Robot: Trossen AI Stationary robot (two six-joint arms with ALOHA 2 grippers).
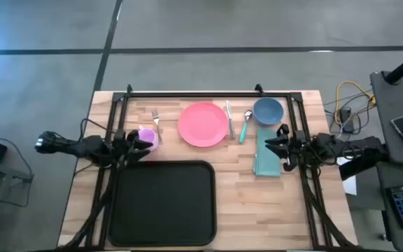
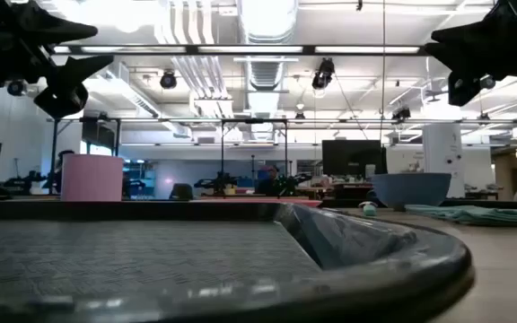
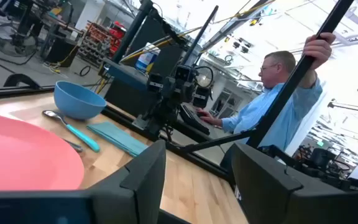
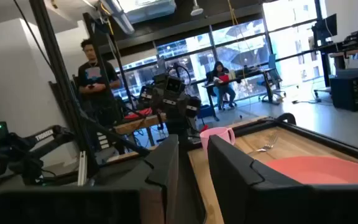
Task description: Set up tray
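Tray (image 1: 161,203) lies bare; left gripper (image 1: 140,140) and right gripper (image 1: 277,143) hover, fingers seemingly narrowly parted.

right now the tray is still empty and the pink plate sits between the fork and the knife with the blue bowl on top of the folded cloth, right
Not quite. The blue bowl is not on the folded cloth; it stands on the bare wood just beyond the cloth's far end, as the high view shows. The rest holds: the tray is empty and the pink plate sits between the fork and the knife.
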